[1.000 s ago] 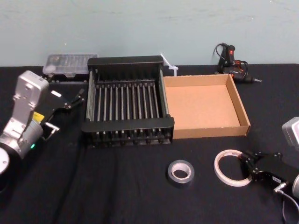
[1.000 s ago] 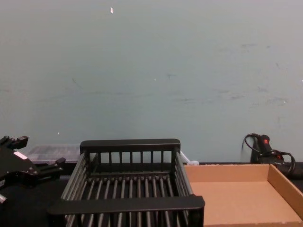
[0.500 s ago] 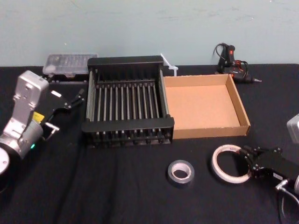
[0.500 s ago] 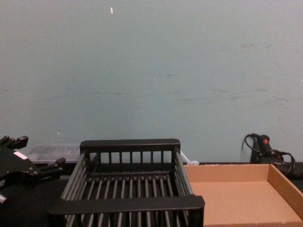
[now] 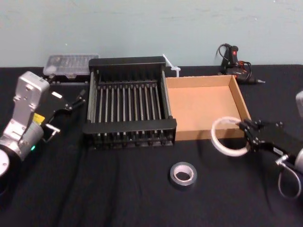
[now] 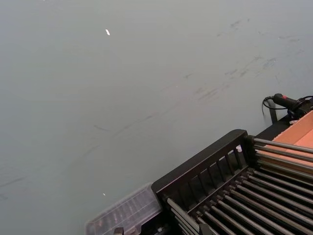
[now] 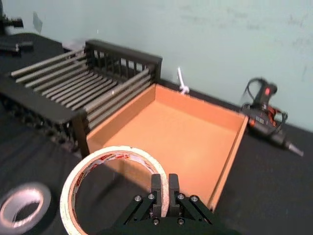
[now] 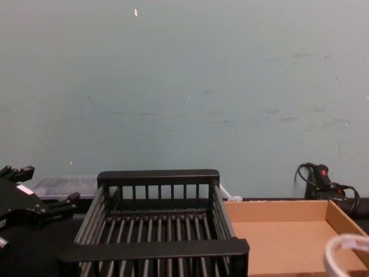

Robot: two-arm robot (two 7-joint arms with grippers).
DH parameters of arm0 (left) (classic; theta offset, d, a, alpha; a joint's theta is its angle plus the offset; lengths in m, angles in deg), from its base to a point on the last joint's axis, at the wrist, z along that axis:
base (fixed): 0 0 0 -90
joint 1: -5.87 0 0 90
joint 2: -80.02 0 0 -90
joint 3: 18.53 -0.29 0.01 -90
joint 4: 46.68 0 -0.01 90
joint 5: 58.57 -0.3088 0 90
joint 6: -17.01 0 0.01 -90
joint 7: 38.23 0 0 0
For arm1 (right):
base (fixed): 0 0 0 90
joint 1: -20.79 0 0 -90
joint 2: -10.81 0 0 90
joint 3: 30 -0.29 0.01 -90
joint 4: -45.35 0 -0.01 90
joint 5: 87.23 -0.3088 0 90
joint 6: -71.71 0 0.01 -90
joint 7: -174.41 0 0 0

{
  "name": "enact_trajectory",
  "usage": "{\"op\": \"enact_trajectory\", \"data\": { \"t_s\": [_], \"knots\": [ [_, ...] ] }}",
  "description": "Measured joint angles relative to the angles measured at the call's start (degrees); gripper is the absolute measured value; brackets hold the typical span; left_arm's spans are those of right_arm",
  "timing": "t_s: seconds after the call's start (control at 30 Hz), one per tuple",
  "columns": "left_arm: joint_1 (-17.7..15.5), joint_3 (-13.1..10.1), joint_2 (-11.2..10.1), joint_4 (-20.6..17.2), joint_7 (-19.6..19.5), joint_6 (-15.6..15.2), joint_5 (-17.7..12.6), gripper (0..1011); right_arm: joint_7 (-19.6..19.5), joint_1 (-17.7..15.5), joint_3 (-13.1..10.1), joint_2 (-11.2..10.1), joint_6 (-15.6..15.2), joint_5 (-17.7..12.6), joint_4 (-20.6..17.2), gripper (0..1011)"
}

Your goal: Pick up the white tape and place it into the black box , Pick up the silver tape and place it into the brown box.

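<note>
Right claw (image 5: 246,134) is noted clamped on the white tape (image 5: 214,136), held at the brown box's (image 5: 194,133) near wall; left claw (image 5: 78,99) parked, spread, beside the black box (image 5: 129,126).

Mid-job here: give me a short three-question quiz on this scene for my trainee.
1. True or false: the silver tape lies inside the brown box.
2. Which gripper holds the white tape? A) left B) right C) neither
3. Fill in: the left gripper sits parked beside the ____ box.
Key: 1 false, it lies on the table in front of the boxes. 2 B, the right gripper is shut on it, lifted near the brown box's front corner. 3 black, the black box.
</note>
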Motion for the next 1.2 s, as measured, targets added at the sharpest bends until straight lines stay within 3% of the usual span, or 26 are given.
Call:
{"op": "enact_trajectory", "data": {
  "t_s": [0.5,1.2],
  "knots": [
    [0.00,0.00,0.00,0.00,0.00,0.00,0.00,1001,-0.87,9.27,4.66,3.21,-1.00,3.46,3.68,94],
    [0.00,0.00,0.00,0.00,0.00,0.00,0.00,1001,2.02,21.50,11.62,8.71,-1.90,6.23,11.62,94]
  ]
}}
